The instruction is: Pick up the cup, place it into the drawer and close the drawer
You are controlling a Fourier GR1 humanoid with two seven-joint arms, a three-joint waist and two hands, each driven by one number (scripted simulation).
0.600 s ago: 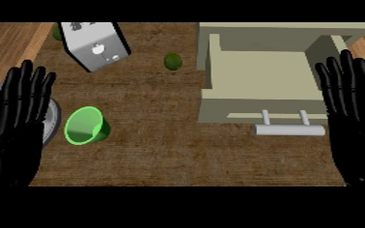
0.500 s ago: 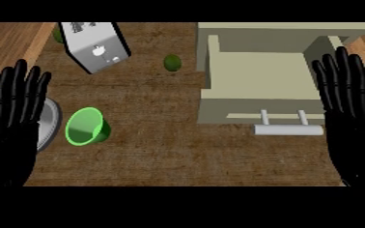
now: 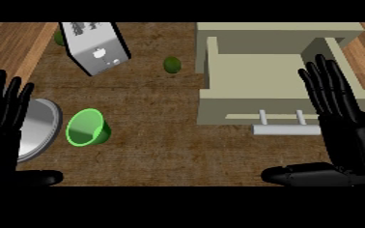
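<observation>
Head view: the cup (image 3: 87, 127) sits on the bench (image 3: 178, 149) in the left half of the scene, just beside the right edge of a plate (image 3: 41, 123). We see into its open mouth, and its body shows at the lower right of the rim. We cannot tell for certain whether it stands upright or leans.

The left hand (image 3: 10, 125) is at the left edge, with the plate between it and the cup. Its fingers (image 3: 20, 94) are straight and point up the view, holding nothing. The right hand (image 3: 342, 135) is at the right edge, beside the drawer (image 3: 242, 110). Its fingers (image 3: 324, 84) are likewise straight and hold nothing.

Key relation: the cup lies to the right of the left hand and near it. It is well apart from the right hand. We judge the left hand to be the nearer one for the pick.

The drawer stands open, well to the right of the cup, and its handle (image 3: 285, 128) faces the lower edge. No step of the task is done yet. The pick comes first, and it calls for the left hand to reach right across the plate.
</observation>
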